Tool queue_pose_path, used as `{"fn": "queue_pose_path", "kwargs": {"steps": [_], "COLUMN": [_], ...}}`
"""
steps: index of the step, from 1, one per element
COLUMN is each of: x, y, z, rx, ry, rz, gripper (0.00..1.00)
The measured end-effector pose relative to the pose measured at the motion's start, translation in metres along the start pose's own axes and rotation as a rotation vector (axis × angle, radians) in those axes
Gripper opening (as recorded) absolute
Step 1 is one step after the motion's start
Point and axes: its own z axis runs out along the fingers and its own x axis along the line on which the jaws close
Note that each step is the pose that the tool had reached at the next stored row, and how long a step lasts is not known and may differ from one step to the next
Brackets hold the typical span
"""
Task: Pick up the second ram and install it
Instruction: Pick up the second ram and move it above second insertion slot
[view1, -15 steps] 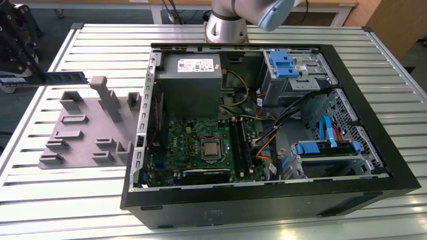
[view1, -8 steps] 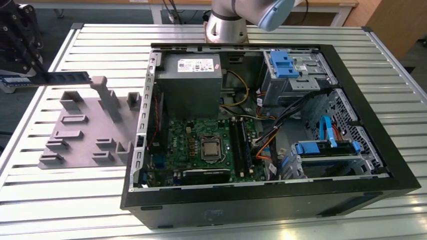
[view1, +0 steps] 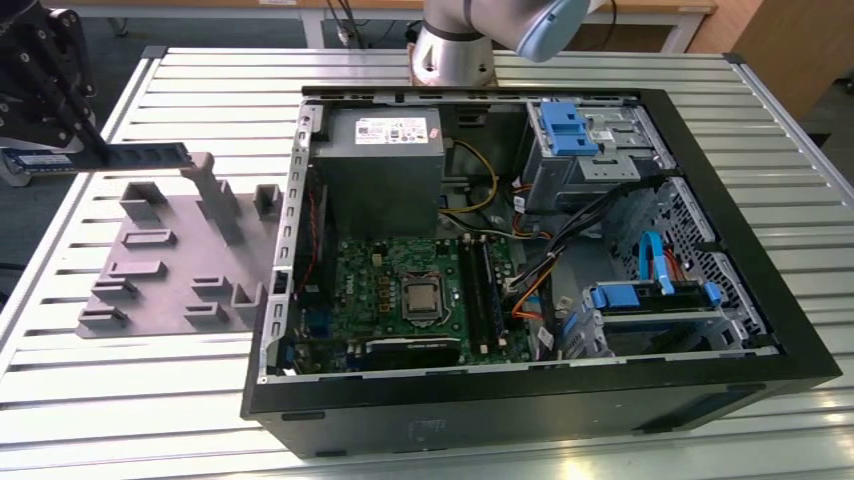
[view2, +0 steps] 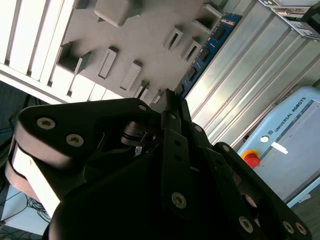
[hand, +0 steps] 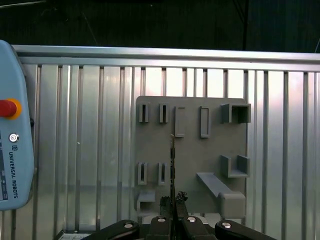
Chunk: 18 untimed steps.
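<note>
Gripper (hand: 173, 200) is clamped on the second ram (view2: 210, 47), a thin flat blue strip; beneath it a matte grey slotted holder block (view1: 174, 250) is seen.

We see a counter (view1: 160, 400) of ribbed aluminium slats, its grooves running across the exterior view and catching soft, even light in pale bands. Beyond its far edge stands a pale wooden desk (view1: 641, 8) with dark cables (view1: 344, 20) hanging below it, and a brown wooden panel (view1: 787, 45) at the exterior view's right. Dark grey floor (view1: 24, 235) shows past the counter at the exterior view's left.
</note>
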Motion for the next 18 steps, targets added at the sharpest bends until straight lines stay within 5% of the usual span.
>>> {"fn": "queue_pose_path", "kwargs": {"steps": [18], "x": [0.0001], "y": [-0.0145], "z": [-0.0001], "rx": [-0.0001], "ry": [0.0001], "rz": [0.000], "gripper": [0.14]}}
